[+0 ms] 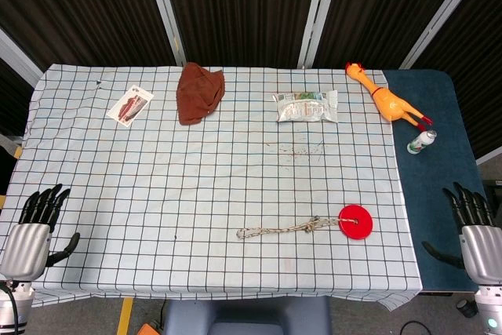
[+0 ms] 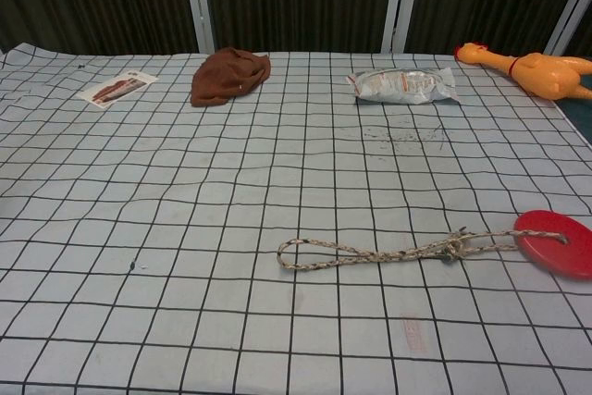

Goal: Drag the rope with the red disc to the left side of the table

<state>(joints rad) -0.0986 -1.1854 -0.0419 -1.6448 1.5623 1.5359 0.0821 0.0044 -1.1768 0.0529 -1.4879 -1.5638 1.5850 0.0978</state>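
Observation:
A pale braided rope (image 1: 286, 228) (image 2: 379, 252) lies flat near the table's front, right of centre, its looped end pointing left. Its right end is tied to a red disc (image 1: 355, 220) (image 2: 558, 242) lying on the checked cloth. My left hand (image 1: 35, 229) hovers at the front left corner, fingers spread, holding nothing, far from the rope. At the front right edge, over the blue strip, my right hand (image 1: 474, 229) is likewise spread and empty, a short way right of the disc. Neither hand shows in the chest view.
Along the back lie a printed card (image 1: 130, 104), a crumpled brown cloth (image 1: 198, 92), a silvery packet (image 1: 306, 107) and a yellow rubber chicken (image 1: 388, 98). A small white bottle (image 1: 420, 142) lies on the blue strip (image 1: 435, 170) at the right.

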